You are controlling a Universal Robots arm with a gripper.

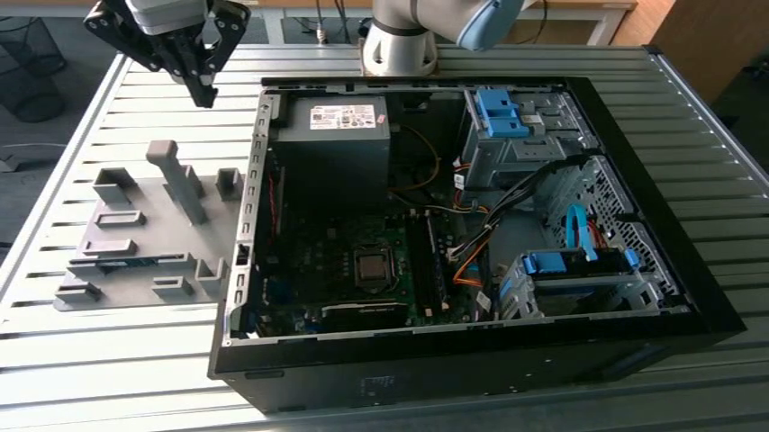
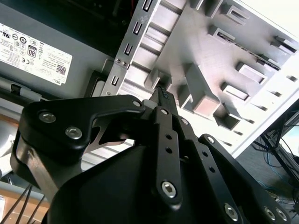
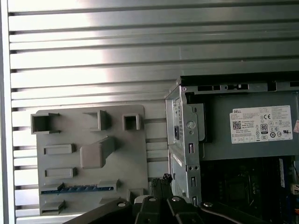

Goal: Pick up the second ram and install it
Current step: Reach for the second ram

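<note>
The second ram (image 1: 121,262) is a thin blue-green stick lying in a slot of the grey fixture plate (image 1: 132,202), on the exterior view's left beside the open PC case (image 1: 481,351). The first wrist view shows the ram (image 3: 77,189) as a blue strip near one edge of the fixture (image 3: 70,135). My gripper (image 1: 205,97) hangs high above the table, beyond the fixture's far end and well apart from the ram. Its fingers (image 2: 162,94) meet at the tips with nothing between them. In the first wrist view the gripper (image 3: 161,179) sits between the fixture and the case wall.
Inside the case lie the motherboard with its black memory slots (image 1: 423,261), a grey power supply (image 1: 334,135), cables and blue-tabbed drive bays (image 1: 565,265). A tall grey post (image 1: 180,180) rises from the fixture. The slatted metal table (image 1: 108,360) carries everything.
</note>
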